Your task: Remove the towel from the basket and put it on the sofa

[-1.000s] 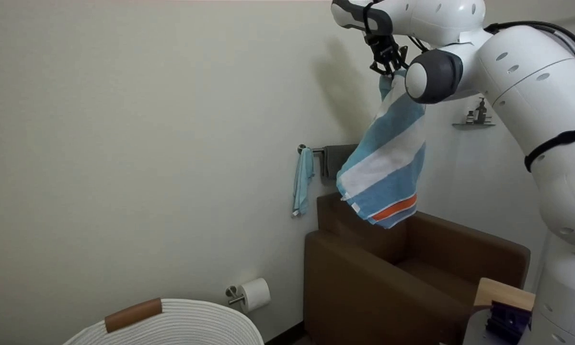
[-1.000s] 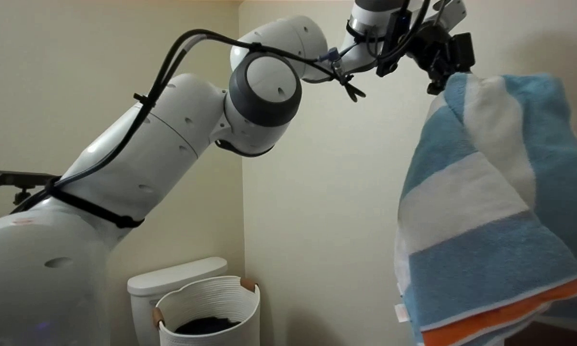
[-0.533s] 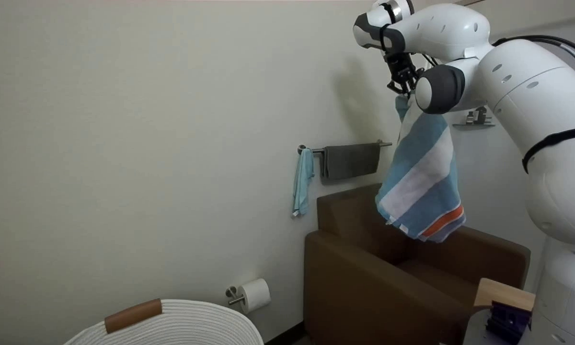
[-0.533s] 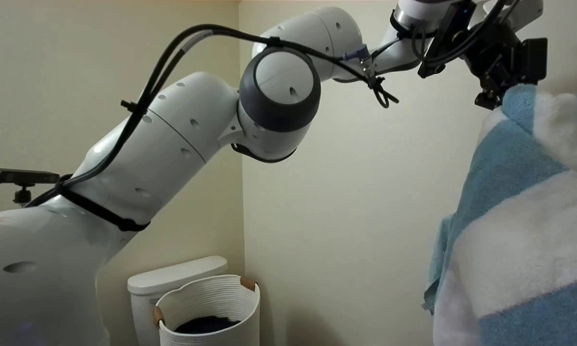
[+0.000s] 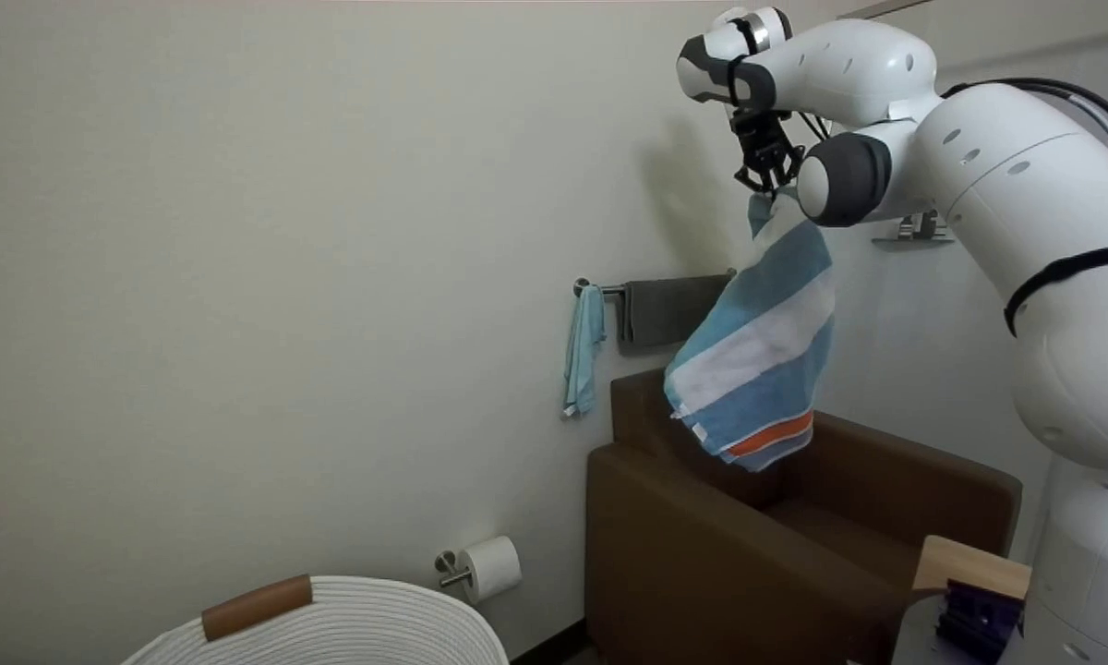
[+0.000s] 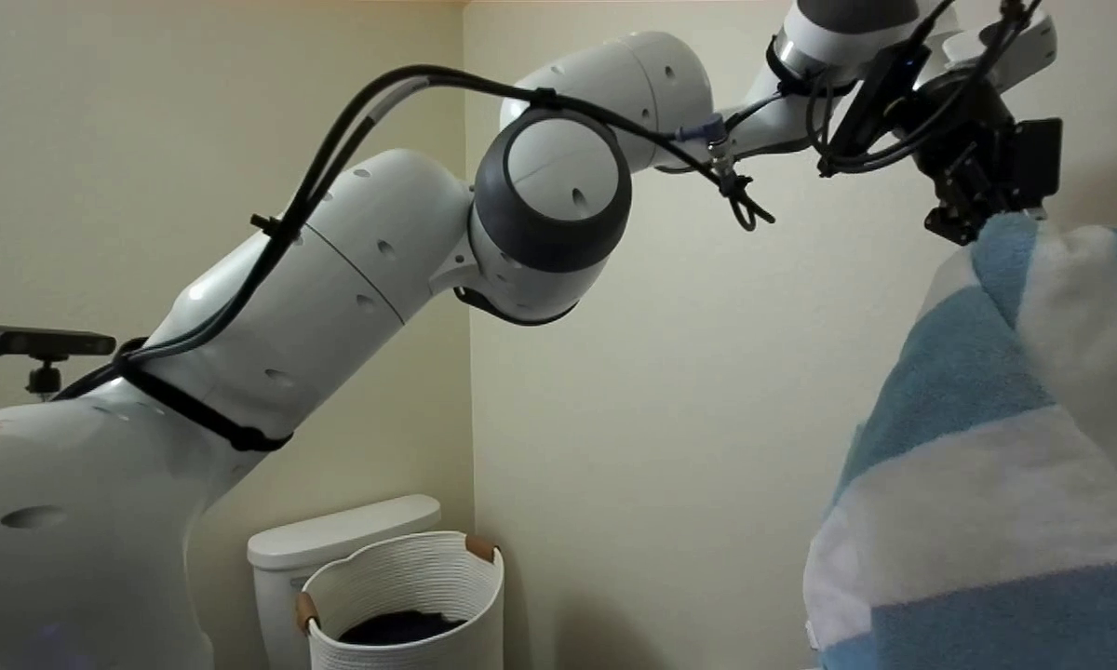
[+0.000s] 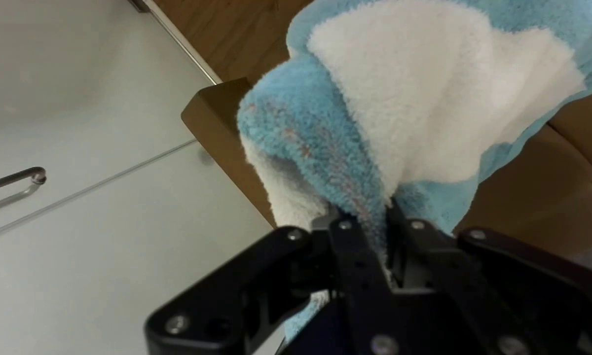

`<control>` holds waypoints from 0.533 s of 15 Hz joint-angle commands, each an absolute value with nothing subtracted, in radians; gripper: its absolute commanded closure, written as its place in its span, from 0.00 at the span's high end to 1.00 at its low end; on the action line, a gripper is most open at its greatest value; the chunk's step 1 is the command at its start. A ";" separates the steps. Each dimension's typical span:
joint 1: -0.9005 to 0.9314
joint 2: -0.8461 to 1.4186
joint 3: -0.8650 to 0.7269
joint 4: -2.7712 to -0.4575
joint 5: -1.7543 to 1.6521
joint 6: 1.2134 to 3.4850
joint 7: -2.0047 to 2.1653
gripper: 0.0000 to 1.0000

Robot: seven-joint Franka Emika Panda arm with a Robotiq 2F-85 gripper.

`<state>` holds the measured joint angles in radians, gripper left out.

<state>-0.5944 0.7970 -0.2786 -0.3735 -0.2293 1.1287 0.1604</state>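
The blue and white striped towel (image 5: 762,342) with an orange band hangs in the air from my gripper (image 5: 769,190). My gripper is shut on the towel's gathered top. In the wrist view the cloth (image 7: 424,88) runs bunched between the fingers (image 7: 348,246). The towel also fills the right side of an exterior view (image 6: 977,502), its lower end cut off. The brown sofa (image 5: 702,554), an armchair, stands below and behind the towel; the towel's hem overlaps its backrest in that view. The white rope basket (image 5: 379,619) is apart, at the bottom left, with dark cloth (image 6: 400,628) inside.
A wall rail holds a grey towel (image 5: 674,309) and a small light blue towel (image 5: 584,351). A toilet paper roll (image 5: 491,568) sits by the sofa. A toilet tank (image 6: 344,535) stands behind the basket. A glossy panel with a metal handle (image 7: 15,181) borders the sofa.
My gripper has moved down and outward with the towel. The towel swung to the right half a second ago and has swung back left in an exterior view. The basket and sofa have not moved.
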 commanded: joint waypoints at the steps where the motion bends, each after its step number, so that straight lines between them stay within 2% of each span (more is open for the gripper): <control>1: -0.676 0.848 -0.255 -0.348 -0.164 1.272 0.224 0.06; 8: -0.857 0.988 -0.227 -0.360 -0.110 1.412 0.211 0.06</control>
<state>-0.7890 0.9463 -0.2481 -0.3751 -0.1464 1.3732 0.2152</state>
